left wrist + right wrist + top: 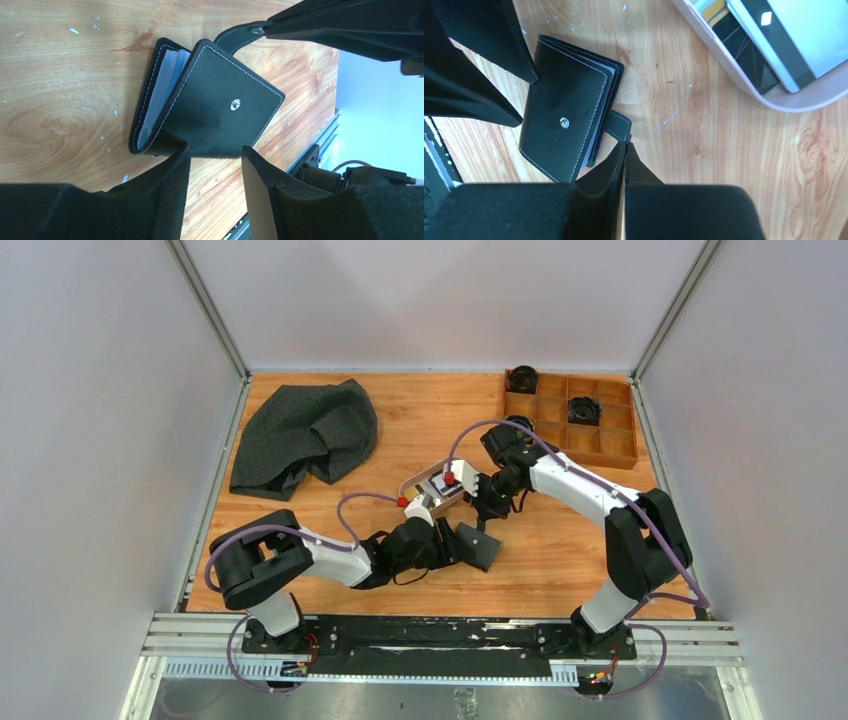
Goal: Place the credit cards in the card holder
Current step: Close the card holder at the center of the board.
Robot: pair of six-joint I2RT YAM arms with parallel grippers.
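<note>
The card holder [478,546] [220,110] [566,120] is a black stitched wallet lying on the wooden table, its covers slightly parted with clear pockets showing. My right gripper [624,145] [491,516] is shut on its snap strap [620,125] [240,34], pulling the strap away from the cover. At the wallet's folded edge my left gripper [216,151] [456,546] is open, with one fingertip [182,155] touching the spine. The credit cards [756,55], black, silver and gold, lie in a pinkish tray [784,102] [410,483] just beyond.
A dark speckled cloth [305,435] is bunched at the back left. A wooden compartment box [570,435] with black items stands at the back right. A metal rail [440,640] runs along the near edge, and grey walls enclose the table.
</note>
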